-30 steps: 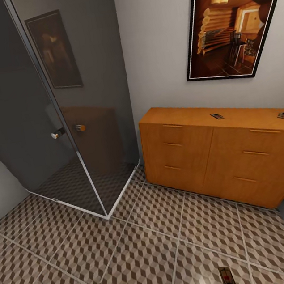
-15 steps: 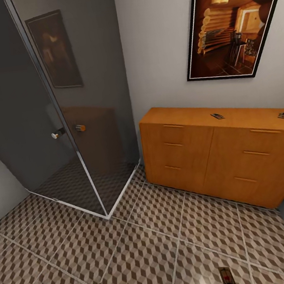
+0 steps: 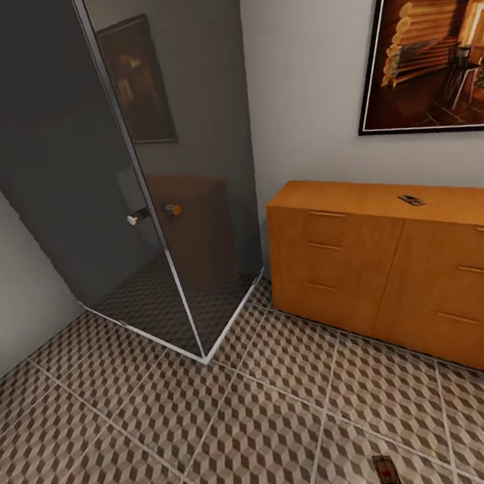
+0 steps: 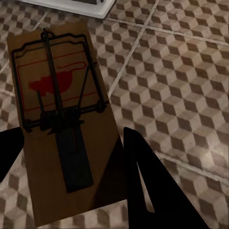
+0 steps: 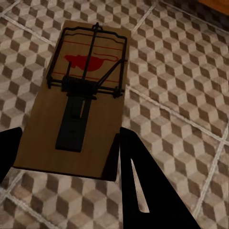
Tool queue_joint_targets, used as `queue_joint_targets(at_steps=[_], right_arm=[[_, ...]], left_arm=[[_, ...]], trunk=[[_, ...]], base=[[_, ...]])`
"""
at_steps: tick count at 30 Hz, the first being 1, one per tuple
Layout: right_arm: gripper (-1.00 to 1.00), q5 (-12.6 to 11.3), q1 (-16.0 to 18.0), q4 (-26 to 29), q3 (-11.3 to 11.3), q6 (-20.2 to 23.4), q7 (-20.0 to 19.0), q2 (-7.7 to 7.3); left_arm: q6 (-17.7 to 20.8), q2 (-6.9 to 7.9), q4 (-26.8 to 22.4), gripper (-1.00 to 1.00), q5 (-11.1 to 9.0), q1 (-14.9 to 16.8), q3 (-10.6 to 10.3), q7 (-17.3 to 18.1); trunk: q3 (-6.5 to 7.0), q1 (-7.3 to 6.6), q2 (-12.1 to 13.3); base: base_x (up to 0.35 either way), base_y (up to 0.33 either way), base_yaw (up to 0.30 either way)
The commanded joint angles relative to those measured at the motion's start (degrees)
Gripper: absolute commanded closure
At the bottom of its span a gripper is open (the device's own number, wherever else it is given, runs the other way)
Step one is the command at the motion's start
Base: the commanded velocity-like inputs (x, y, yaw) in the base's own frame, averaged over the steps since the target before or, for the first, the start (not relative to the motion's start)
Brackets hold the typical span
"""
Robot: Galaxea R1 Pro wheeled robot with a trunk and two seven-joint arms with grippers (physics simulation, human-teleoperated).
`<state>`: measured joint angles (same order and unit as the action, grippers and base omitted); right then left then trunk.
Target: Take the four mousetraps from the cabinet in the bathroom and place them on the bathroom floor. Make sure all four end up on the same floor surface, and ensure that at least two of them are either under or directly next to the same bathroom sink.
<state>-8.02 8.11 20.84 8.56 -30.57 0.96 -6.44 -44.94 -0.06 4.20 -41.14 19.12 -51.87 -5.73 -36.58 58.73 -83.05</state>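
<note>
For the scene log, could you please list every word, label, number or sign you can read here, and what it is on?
No readable text anywhere.
Mousetrap held in the left hand: a red shape and red outline on the board, no letters.
Mousetrap held in the right hand: the same red mark, no letters.
Framed picture: a painting, no caption.
Cabinet: unmarked.

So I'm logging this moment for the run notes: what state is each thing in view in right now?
Tan wooden mousetrap in left gripper: held between the fingers, above the tiles.
Tan wooden mousetrap in right gripper: held likewise.
Small mousetrap on the cabinet: lying flat on top.
Orange-brown wooden cabinet: drawers closed.
Dark glass shower door: closed.
</note>
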Motion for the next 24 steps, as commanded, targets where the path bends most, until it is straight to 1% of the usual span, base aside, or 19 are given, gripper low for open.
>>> queue_joint_targets(at_steps=[1,24], right_arm=[[1.0,-0.77,0.04,-0.01,0.49,-0.19,0.0,-0.06],[1.0,-0.77,0.03,-0.01,0.49,-0.27,0.0,0.0]], left_arm=[[-0.12,-0.04,0.11,1.0,0.53,0.04,-0.34,-0.76],[-0.1,-0.03,0.11,1.0,0.53,0.04,-0.34,-0.78]], trunk=[[-0.05,0.0,-0.03],[-0.05,0.0,-0.03]], base=[[0.0,0.0,0.281],[0.0,0.0,0.286]])
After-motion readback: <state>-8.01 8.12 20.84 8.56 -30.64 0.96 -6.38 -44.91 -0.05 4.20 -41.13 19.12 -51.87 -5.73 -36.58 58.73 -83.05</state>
